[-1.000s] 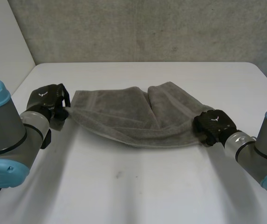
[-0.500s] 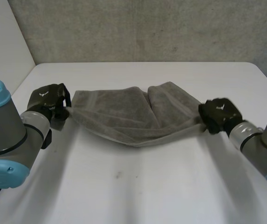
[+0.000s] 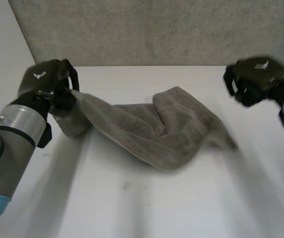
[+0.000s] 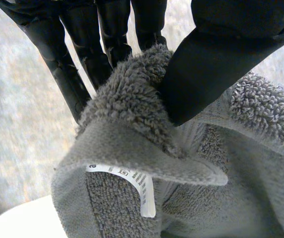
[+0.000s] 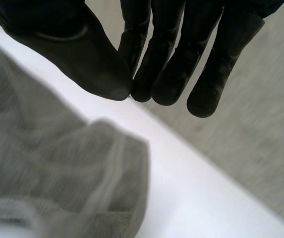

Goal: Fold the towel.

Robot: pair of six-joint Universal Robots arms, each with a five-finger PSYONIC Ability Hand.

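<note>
The left hand (image 3: 45, 82) is raised above the white surface (image 3: 181, 208). Its fingers (image 4: 107, 34) and thumb pinch a corner of the grey terry-cloth towel (image 3: 166, 134), and a white care label (image 4: 134, 186) hangs just below the pinch. From those fingers the towel slopes down and lies crumpled on the surface. The right hand (image 3: 255, 77) hovers above the towel's far end, clear of it, its fingers (image 5: 169, 69) closed against the thumb on nothing.

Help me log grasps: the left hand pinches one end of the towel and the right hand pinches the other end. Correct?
The left hand does pinch one end of the towel, but the right hand holds nothing: the right wrist view shows its thumb and fingers closed on air, apart from the towel's other end.
</note>
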